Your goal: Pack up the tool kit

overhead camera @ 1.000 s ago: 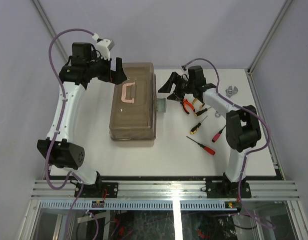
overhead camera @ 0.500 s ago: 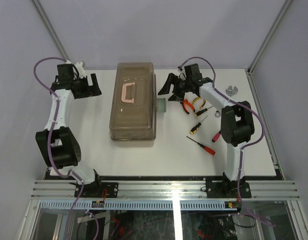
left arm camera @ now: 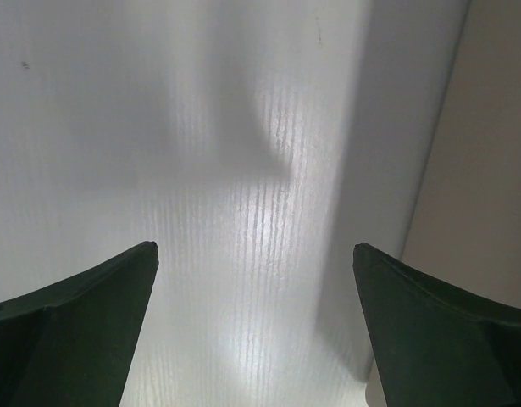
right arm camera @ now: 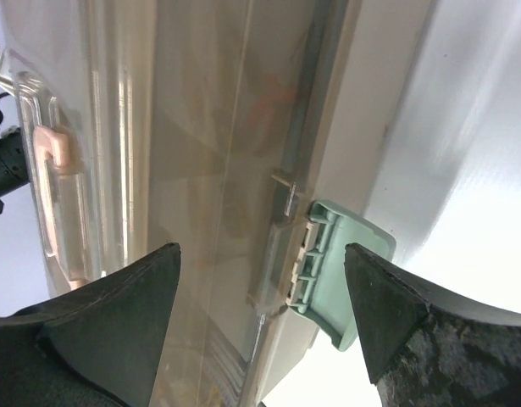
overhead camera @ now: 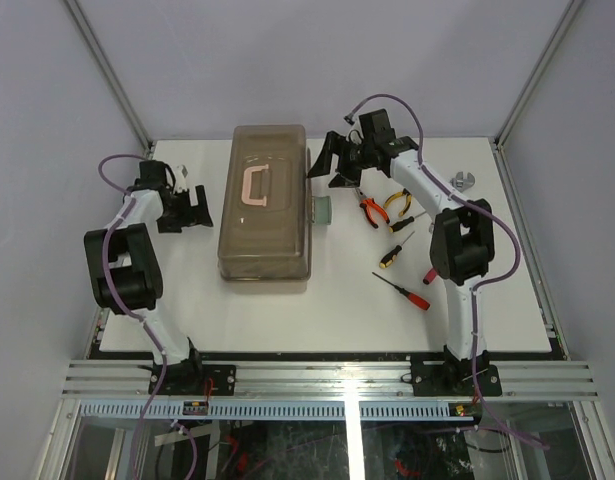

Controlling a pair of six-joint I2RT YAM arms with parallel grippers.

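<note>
Here the toolbox (overhead camera: 267, 205) lies closed, left of centre, its long axis running away from the arm bases. Its green latch (right arm camera: 332, 271) faces the right gripper (right arm camera: 260, 254), spread wide close by. The left gripper (left arm camera: 256, 250), also wide, sits left of the box.

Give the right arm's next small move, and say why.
Probably ease the open right fingers onto the toolbox lid's edge by the green latch to lift it: the lid is shut, the latch sticks outward, and pliers and screwdrivers lie outside.
</note>
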